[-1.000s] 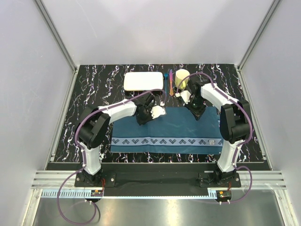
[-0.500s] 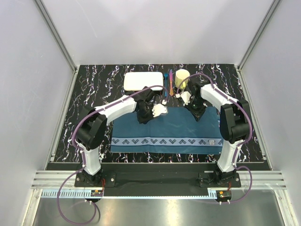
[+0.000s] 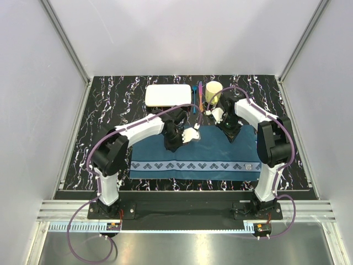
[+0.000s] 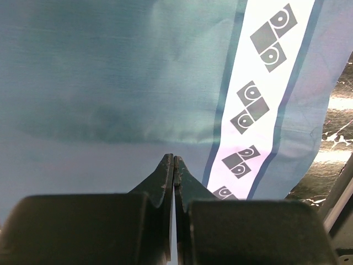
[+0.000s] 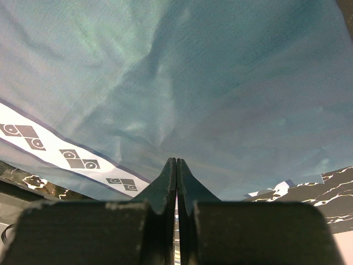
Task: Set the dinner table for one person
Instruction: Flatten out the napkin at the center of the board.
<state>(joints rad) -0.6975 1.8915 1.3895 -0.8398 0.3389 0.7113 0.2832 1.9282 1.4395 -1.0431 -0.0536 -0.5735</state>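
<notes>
The dinner table (image 3: 110, 105) — black, veined white like marble — is spanned by a teal woven placemat (image 3: 220, 152) on its near half. Only in the wrist views is the cloth's pale band of grey squares and circles resolved. There the left gripper (image 4: 173, 157) and right gripper (image 5: 176, 160) are shown with tips pressed together — whether cloth is pinched cannot be told.

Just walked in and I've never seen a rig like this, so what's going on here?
Two robot arms are setting a table for one. Both are bent over a teal placemat spread on the black marbled table. The left gripper and the right gripper are each shut, tips at the cloth; whether they pinch it is unclear. A white rectangular plate, coloured utensils and a pale yellow cup sit at the far edge, off the placemat, not yet laid out.
</notes>
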